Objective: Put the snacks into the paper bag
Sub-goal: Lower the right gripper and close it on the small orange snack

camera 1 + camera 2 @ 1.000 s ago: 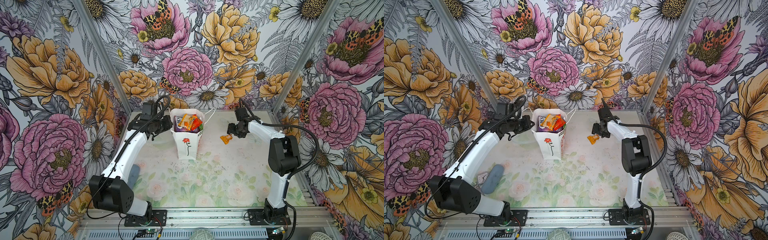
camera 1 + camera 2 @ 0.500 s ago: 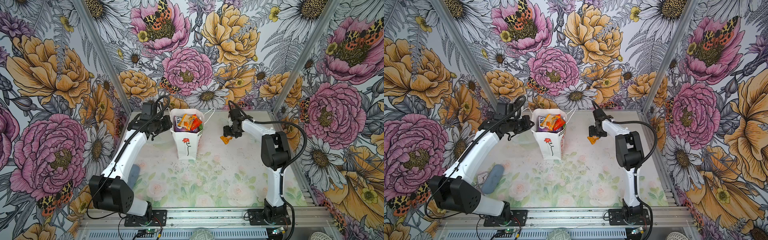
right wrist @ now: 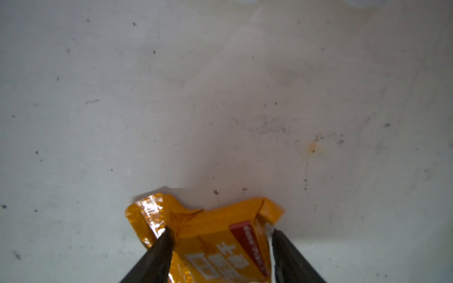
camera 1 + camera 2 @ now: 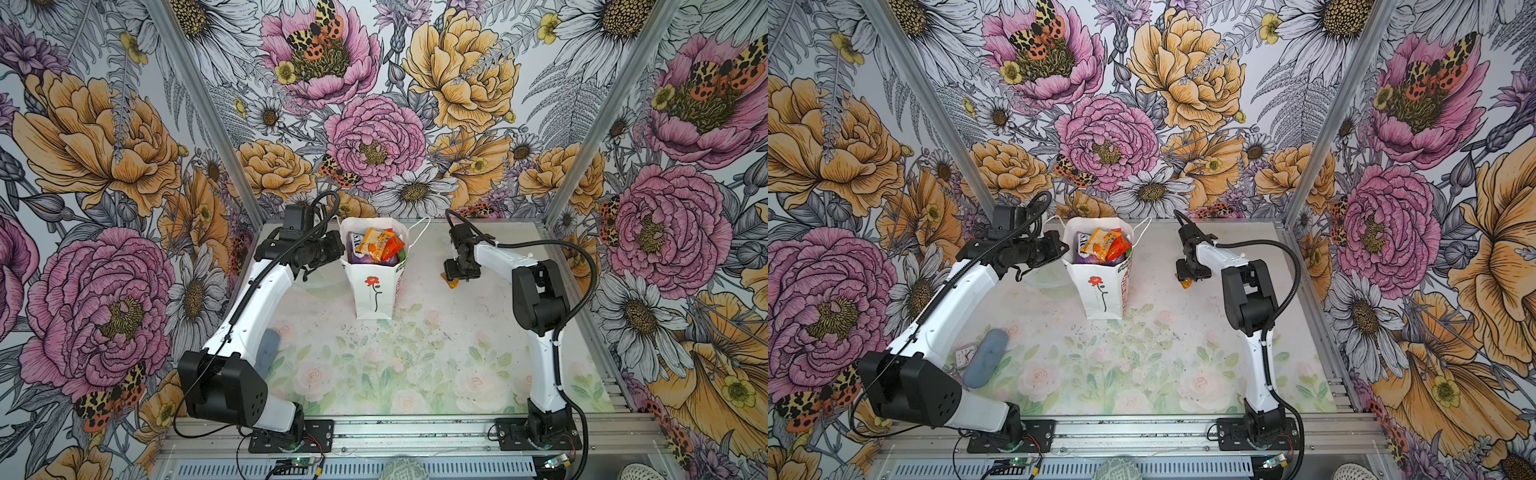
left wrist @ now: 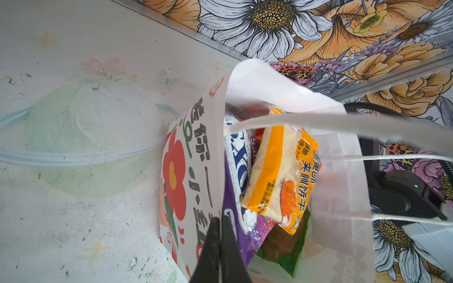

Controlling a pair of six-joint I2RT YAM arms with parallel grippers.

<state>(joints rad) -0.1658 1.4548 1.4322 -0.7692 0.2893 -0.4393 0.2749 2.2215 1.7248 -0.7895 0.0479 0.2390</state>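
**Right gripper straddling orange packet, left gripper clamped on bag**

Right gripper (image 3: 221, 232) points down at the table (image 3: 220, 98) with its jaws apart, one either side of the orange packet (image 3: 208, 227). One finger (image 3: 164, 242) touches the packet's crinkled edge. The other sits just beside the opposite edge, with a sliver of table showing between them. The packet lies on the table, well right of the bag (image 4: 372, 291) in both top views, with the gripper (image 4: 1187, 276) directly over it.

Left gripper (image 5: 220, 221) has its fingers together, pinching the bag's left wall at the rim. The bag stands upright with its mouth open and the rose print on its near face.

Snacks in the bag:
- purple pouch (image 5: 235, 159) against the pinched wall
- yellow pack (image 5: 277, 171) on top
- green pack (image 5: 294, 252) under it
- red pack (image 4: 388, 249) toward the right side

The pile reaches about to the rim.

A clear bowl (image 5: 90, 137) sits just left of the bag, under the left gripper. A grey-blue pad (image 4: 986, 357) and a small clock (image 4: 963, 355) lie well in front and left of the bag, beside the left arm.
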